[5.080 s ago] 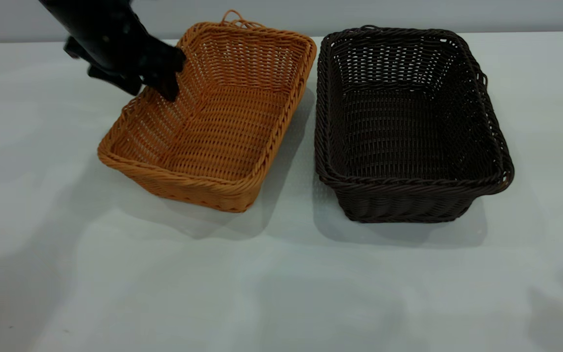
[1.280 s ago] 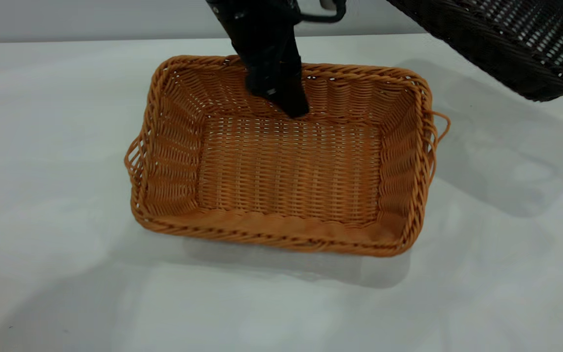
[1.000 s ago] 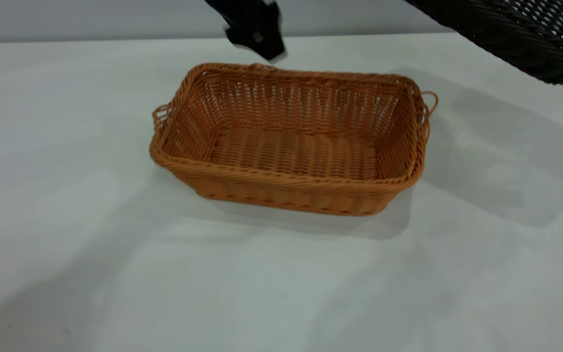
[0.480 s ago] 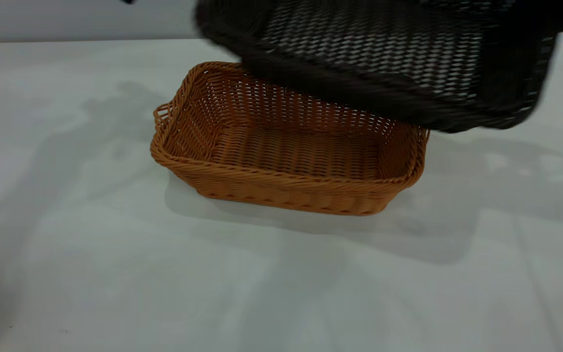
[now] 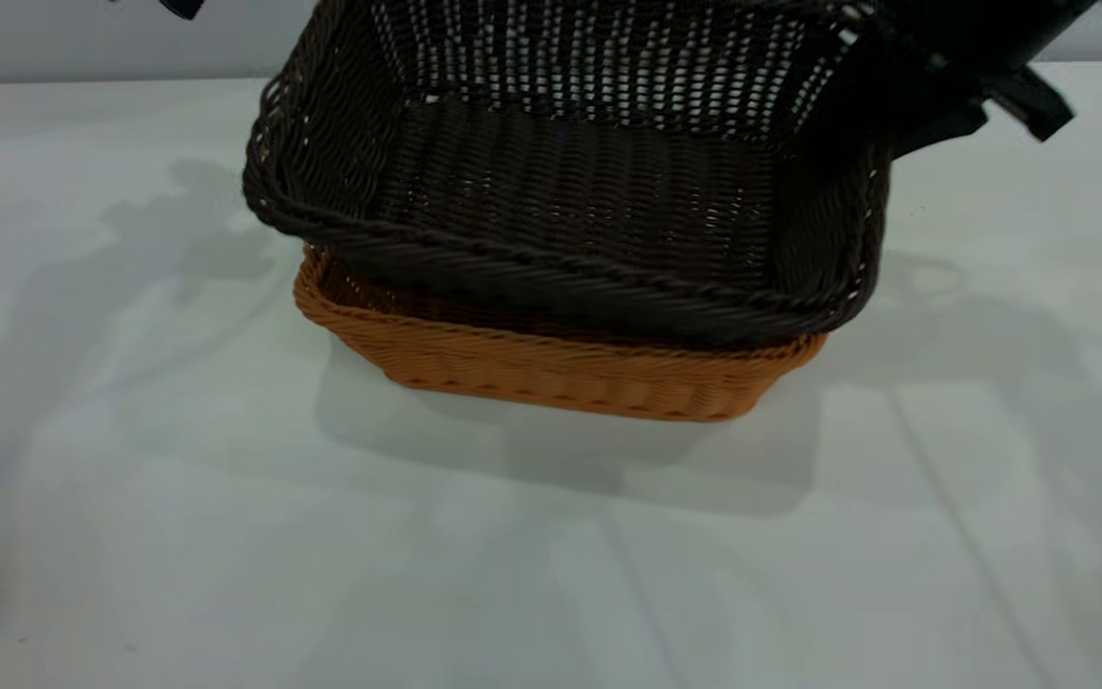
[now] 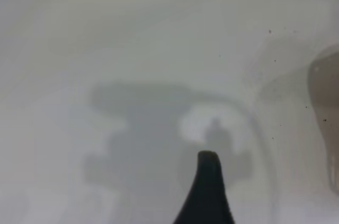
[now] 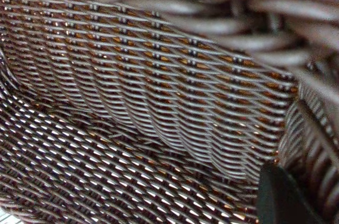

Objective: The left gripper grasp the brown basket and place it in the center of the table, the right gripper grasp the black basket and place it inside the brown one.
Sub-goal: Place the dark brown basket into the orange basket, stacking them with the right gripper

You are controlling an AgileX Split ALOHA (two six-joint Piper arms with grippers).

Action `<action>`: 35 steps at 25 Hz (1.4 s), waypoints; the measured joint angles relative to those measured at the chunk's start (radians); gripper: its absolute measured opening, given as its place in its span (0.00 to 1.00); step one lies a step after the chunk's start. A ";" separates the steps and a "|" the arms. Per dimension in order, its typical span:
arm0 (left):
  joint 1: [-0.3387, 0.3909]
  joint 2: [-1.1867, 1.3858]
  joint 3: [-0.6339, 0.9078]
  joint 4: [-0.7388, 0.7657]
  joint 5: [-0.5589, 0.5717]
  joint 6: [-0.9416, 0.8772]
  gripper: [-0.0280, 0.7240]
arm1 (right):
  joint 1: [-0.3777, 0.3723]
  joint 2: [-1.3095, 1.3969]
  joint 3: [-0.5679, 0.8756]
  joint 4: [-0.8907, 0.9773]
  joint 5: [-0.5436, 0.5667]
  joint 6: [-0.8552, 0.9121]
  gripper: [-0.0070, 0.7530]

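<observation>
Dim even light, soft shadows, wrist blur

You have the brown basket [image 5: 551, 378] on the counter [image 5: 226, 536], about mid-width. The black basket [image 5: 570, 182] sits over it, tilted, its near rim above the brown basket's near rim, its far side raised. The right hand [image 5: 905, 105] is at the black basket's right end wall. The left hand [image 5: 183, 8] is up at the far left, well apart from both baskets, above bare counter.
</observation>
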 joint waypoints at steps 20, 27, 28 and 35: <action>0.000 0.000 0.000 -0.003 -0.001 0.000 0.77 | 0.023 0.149 -0.058 -0.041 -0.067 0.049 0.11; 0.000 0.000 0.000 -0.003 -0.001 0.000 0.77 | 0.023 0.149 -0.124 -0.248 -0.030 0.188 0.11; 0.000 0.000 0.000 -0.003 -0.001 0.000 0.77 | 0.023 0.149 -0.128 -0.271 -0.026 0.195 0.11; 0.000 0.000 0.000 -0.003 0.000 0.000 0.77 | 0.023 0.149 -0.143 -0.333 -0.008 0.148 0.11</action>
